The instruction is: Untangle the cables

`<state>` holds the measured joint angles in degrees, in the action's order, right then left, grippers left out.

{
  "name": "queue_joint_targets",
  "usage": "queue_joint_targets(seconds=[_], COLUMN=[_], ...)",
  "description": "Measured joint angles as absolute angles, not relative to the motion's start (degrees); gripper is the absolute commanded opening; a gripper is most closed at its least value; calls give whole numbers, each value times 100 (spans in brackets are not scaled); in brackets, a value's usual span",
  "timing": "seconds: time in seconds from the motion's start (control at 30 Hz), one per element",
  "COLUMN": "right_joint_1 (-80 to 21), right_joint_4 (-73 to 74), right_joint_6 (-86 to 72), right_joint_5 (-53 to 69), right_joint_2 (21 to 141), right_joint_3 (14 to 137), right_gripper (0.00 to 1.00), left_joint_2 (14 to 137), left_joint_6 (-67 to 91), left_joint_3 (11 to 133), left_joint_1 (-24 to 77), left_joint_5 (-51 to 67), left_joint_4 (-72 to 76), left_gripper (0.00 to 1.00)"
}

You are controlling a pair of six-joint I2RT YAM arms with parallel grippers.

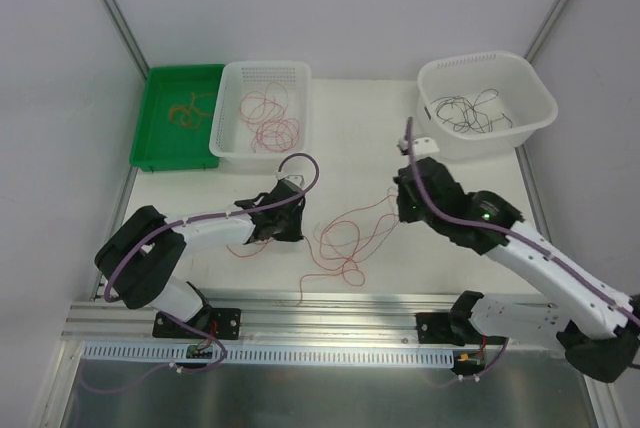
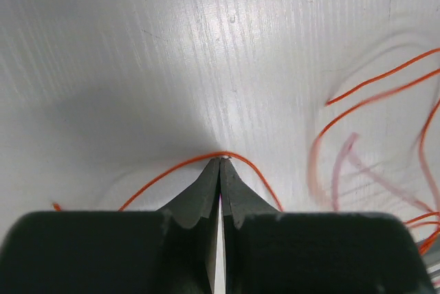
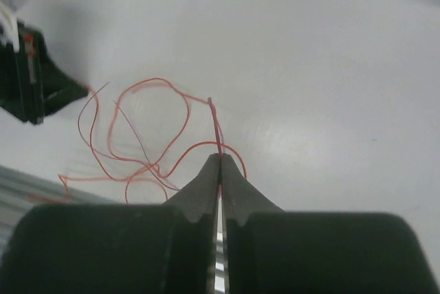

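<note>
Cables (image 1: 345, 240), red, are seen tangled in loose loops on the counter (image 1: 360, 138). Left hand (image 2: 221, 162) and right hand (image 3: 220, 159) are each pinched on a strand; slow, gentle separation is advised.

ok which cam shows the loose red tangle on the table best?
Top external: the whole red tangle is in frame. Right wrist catches only some loops; left wrist only one strand and blurred bits at the right edge.

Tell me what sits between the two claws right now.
Only a loose tangle of red cables lies on the table between the left claw and right claw, clearest in the top view.
</note>
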<state>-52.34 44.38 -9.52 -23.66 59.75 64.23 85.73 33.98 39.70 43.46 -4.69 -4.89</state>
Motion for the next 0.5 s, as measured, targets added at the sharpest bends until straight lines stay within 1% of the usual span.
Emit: queue_joint_targets(seconds=[0.23, 0.33, 0.37, 0.4, 0.5], right_joint_1=[-3972, -3717, -3675, -3651, -3629], right_joint_4=[4965, 5065, 5083, 5113, 5109], right_joint_6=[-403, -283, -261, -239, -233], right_joint_5=[-3146, -3275, -3277, -3253, -2954], right_joint_2=[4613, 4451, 4456, 4491, 4606], right_joint_3=[7231, 7404, 7406, 7393, 7196], right_gripper=[7, 7, 3, 2, 2], left_joint_2=[8501, 8401, 8355, 8307, 8125], left_joint_6=[3422, 3433, 3435, 3437, 3435], left_joint_3=[3841, 3750, 3717, 3684, 3583], left_joint_1=[4254, 4095, 4051, 4036, 4001], left_joint_5=[-497, -510, -515, -515, -515], left_joint_4=[-360, -329, -336, -344, -438], left_gripper=[0, 0, 0, 0, 0])
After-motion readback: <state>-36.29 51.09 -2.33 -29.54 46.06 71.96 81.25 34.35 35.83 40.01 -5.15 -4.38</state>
